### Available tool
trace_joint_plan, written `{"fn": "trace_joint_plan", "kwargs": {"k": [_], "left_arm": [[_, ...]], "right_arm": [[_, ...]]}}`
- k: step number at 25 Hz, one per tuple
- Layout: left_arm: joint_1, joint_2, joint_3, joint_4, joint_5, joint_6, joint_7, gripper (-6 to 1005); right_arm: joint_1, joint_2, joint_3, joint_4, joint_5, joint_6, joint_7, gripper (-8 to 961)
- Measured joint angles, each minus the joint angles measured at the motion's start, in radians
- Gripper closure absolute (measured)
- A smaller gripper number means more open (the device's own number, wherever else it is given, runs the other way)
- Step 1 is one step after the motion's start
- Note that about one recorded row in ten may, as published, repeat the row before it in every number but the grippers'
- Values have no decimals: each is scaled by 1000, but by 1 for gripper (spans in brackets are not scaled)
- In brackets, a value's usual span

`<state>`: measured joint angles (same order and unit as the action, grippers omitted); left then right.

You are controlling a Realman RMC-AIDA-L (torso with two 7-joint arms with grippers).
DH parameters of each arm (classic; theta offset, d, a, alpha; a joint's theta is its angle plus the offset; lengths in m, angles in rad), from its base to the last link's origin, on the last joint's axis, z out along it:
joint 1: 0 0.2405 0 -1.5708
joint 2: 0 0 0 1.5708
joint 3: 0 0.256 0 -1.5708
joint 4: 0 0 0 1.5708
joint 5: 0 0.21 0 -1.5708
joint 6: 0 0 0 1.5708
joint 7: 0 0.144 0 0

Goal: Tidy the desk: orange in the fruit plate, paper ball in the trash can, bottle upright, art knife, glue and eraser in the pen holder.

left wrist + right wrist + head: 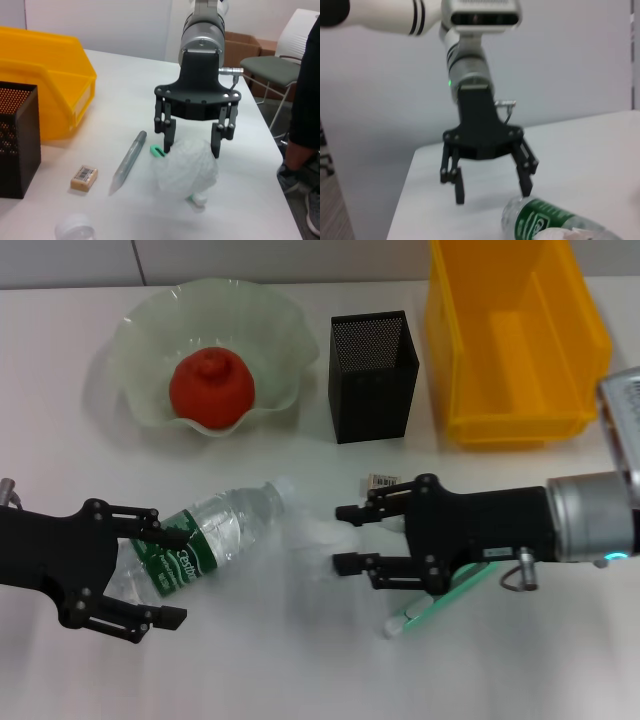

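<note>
The right gripper (pixel 343 537), fingers partly closed, most likely holds the white paper ball (pixel 312 533) at mid-table. To keep hold, it likely should stay gently closed around the wad's middle, keeping clear of the art knife (pixel 440 602) lying under it and the eraser (pixel 381 482) just beyond. The trash can (pixel 515 340) waits far right. The left gripper (pixel 170 576), open and empty, straddles the lying bottle (pixel 205 537). The orange (pixel 211 389) already sits in the fruit plate (pixel 140 345), far left.
</note>
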<state>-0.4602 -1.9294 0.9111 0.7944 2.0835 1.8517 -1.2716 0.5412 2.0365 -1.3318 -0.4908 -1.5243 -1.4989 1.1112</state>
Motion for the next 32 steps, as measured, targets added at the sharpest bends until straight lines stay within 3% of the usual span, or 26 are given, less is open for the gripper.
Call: {"fn": "trace_joint_plan", "kwargs": {"k": [3, 6, 7, 8, 10, 11, 12, 13, 15, 18, 22, 26, 27, 28, 32], "left_arm": [[0, -2, 0, -1, -1, 0, 0, 172], [0, -30, -8, -3, -7, -1, 0, 172], [0, -30, -8, -3, -7, -1, 0, 173], [0, -47, -28, -4, -9, 1, 0, 173], [0, -54, -37, -4, -9, 2, 1, 173], [0, -70, -56, -10, -11, 2, 11, 173], [0, -70, -56, -10, -11, 2, 11, 173], [-1, -86, -77, -28, -12, 2, 33, 173], [-4, -94, -89, -46, -12, 3, 46, 173], [-13, -113, -117, -95, -22, 3, 72, 173], [-14, -119, -140, -130, -39, 3, 95, 173], [-5, -124, -156, -169, -78, 0, 125, 173], [0, -126, -158, -177, -89, -1, 135, 173], [10, -130, -170, -194, -108, -6, 163, 173], [22, -134, -205, -226, -130, -8, 209, 173]], "right_arm": [[-28, -1, 86, 0, -35, -41, 0, 478], [-47, -2, 128, 4, -39, -62, -1, 477], [-53, -4, 148, 8, -39, -74, -1, 477], [-58, -6, 164, 12, -39, -85, -2, 477], [-62, -9, 180, 18, -40, -98, -4, 477], [-71, -15, 211, 31, -41, -120, -10, 477], [-71, -15, 211, 31, -41, -120, -10, 478], [-81, -20, 247, 45, -46, -140, -15, 478], [-87, -22, 264, 49, -50, -148, -17, 478], [-117, -24, 369, 53, -79, -187, -29, 478], [-140, -23, 445, 58, -88, -201, -33, 479], [-182, -12, 604, 76, -84, -204, -39, 479], [-182, -12, 604, 76, -84, -204, -39, 479], [-199, -4, 685, 81, -84, -204, -42, 479], [-214, 7, 781, 91, -83, -202, -51, 478]]}}
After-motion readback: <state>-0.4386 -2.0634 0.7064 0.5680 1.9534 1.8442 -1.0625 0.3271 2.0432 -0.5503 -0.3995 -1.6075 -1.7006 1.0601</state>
